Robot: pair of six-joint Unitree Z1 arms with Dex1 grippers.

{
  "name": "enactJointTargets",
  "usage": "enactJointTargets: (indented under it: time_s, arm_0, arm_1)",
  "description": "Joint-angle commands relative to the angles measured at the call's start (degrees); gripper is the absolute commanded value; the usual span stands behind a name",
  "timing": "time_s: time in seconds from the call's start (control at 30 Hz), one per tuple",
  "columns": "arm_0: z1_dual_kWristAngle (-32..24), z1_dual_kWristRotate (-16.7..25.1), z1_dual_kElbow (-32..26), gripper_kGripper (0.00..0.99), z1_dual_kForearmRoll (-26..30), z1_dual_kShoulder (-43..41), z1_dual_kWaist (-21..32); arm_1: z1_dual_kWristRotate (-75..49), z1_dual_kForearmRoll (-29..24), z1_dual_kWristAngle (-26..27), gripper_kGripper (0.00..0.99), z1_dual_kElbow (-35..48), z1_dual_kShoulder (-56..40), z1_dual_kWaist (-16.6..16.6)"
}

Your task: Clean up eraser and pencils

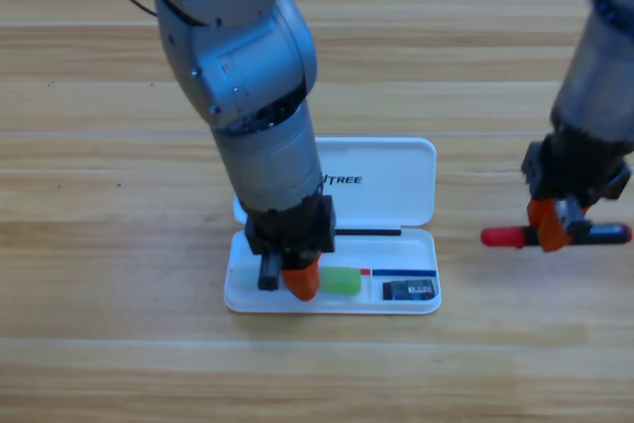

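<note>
Lying open on the wooden table (99, 344), a white case (396, 160) is seen with its lid raised behind the tray. The eraser (409, 290) sits in the tray's small compartment, well to the right of the left gripper's jaws. The left gripper (300, 281) points straight down into the tray's long compartment, its arm covering the left part of the lid; the jaws are closed on the pale pencil (340, 281), whose green end sticks out to their right — its pale other end shows to their left. The right gripper (551, 227) hangs to the right of the case, pointing down, jaws clamped across the middle of the black pencil (606, 235); its red cap projects left of the jaws — toward the case.
</note>
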Motion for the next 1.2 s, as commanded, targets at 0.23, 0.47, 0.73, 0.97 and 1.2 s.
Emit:
enactJointTargets:
  time_s: [0.23, 0.47, 0.73, 0.97, 1.2]
  arm_0:
    - [0.50, -1.02, -0.71, 0.078, -0.17, 4.06, -0.98]
    - [0.50, -1.10, -1.24, 0.080, -0.17, 4.23, -0.98]
    - [0.58, -1.28, -2.03, 0.081, -0.17, 3.97, -0.98]
    - [0.58, -1.28, -1.32, 0.081, -0.09, 3.97, -0.98]
    - [0.85, -1.90, -0.27, 0.522, 0.00, 3.44, -0.89]
  arm_1:
    - [0.19, 1.26, -1.29, 0.000, 2.22, -2.25, 1.35]
    - [0.19, 1.18, -1.29, 0.000, 2.05, -1.98, 1.35]
    - [0.19, 1.18, -1.47, 0.000, 1.69, -1.63, 1.35]
    - [0.19, 1.18, -1.47, 0.000, 1.34, -1.02, 1.35]
    - [0.19, 1.26, -1.56, 0.000, 1.17, -0.75, 1.35]
